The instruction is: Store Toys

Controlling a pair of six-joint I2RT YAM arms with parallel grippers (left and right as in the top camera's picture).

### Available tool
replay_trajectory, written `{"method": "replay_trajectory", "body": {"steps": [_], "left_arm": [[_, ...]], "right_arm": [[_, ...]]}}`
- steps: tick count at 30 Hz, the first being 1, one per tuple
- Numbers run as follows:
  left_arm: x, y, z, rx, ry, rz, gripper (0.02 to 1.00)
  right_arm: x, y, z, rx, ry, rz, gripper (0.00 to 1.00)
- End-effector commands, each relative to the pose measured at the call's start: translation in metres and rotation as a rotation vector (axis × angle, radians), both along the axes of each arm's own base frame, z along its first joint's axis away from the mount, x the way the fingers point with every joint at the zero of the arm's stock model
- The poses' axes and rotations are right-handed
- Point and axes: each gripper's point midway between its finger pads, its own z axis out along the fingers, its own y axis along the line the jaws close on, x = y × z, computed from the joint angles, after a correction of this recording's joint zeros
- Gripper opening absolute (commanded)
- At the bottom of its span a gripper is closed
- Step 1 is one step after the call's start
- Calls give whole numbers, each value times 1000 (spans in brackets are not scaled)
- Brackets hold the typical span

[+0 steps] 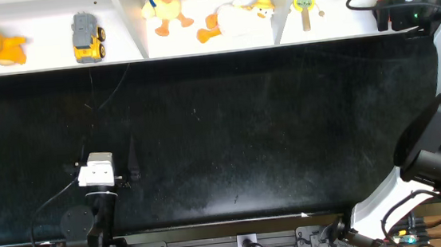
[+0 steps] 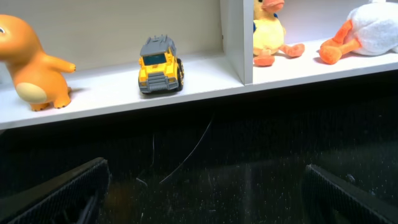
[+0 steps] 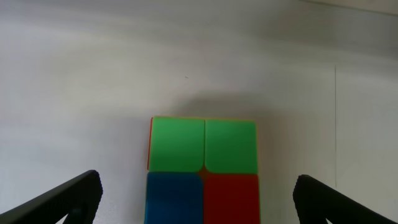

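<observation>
My right gripper [image 3: 196,182] is gaping wide, gripping nothing, astride the coloured cube [image 3: 203,149] sitting low-centre on the white shelf [image 3: 93,87]. My left gripper [image 2: 205,167] is likewise hanging open. I am judging the cube stored; next comes a straight retreat.

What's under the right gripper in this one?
A cube with green, blue and red squares, lying on a white surface. The cube's other faces are hidden, as is the surface beneath it.
</observation>
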Motion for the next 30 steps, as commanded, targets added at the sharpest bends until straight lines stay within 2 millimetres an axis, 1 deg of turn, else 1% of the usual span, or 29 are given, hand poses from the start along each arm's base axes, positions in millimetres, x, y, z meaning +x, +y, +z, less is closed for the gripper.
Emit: {"method": "replay_trajectory", "body": {"steps": [1,5,10,16,20,23,26,28,30], "left_arm": [[-1,0,1,-10,-5,3,998],[-1,0,1,-10,-5,3,998],[-1,0,1,-10,-5,3,998],[-1,0,1,-10,-5,3,996],[-1,0,1,-10,-5,3,998],[-1,0,1,-10,-5,3,998],[-1,0,1,-10,-5,3,998],[-1,0,1,-10,-5,3,996],[-1,0,1,-10,-5,3,998]], "right_arm": [[6,3,20,-2,-44,-8,996],[-4,6,20,-10,-57,-11,996],[-22,11,20,-32,-85,-30,998],[-55,26,24,-23,-94,-42,996],[-80,37,33,-20,-112,-52,993],[-93,40,38,-48,-134,-76,993],[-104,42,39,-107,-143,-145,996],[-113,50,39,-137,-152,-196,993],[-124,67,39,-152,-168,-219,998]]}}
